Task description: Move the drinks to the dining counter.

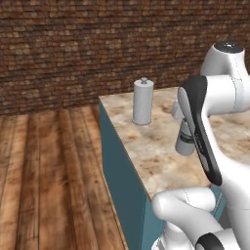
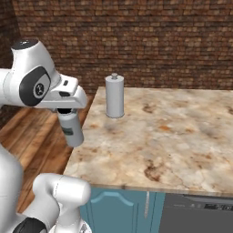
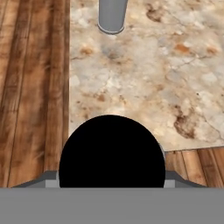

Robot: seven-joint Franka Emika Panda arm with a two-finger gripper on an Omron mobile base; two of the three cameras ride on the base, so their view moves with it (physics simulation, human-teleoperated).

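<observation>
We see the pale grey bottle (image 2: pixel 73 128) hanging from the end effector (image 2: pixel 66 110), which is clamped on its black cap (image 3: pixel 111 151). The bottle is upright, its dark green label facing us in the right base view, and it sits over the near left edge of the marble desk (image 2: pixel 182 141), whether touching the top or just above it we cannot tell. Farther back on the desk stands a tall grey canister (image 2: pixel 114 96), well apart from the bottle. A wooden floor (image 1: pixel 44 176) lies beside the teal cabinet fronts (image 1: pixel 119 185).

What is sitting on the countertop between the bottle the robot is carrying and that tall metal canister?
Nothing: only bare marble of the dining counter separates the bottle, held in the tool, from the canister, as the right base view shows.
</observation>
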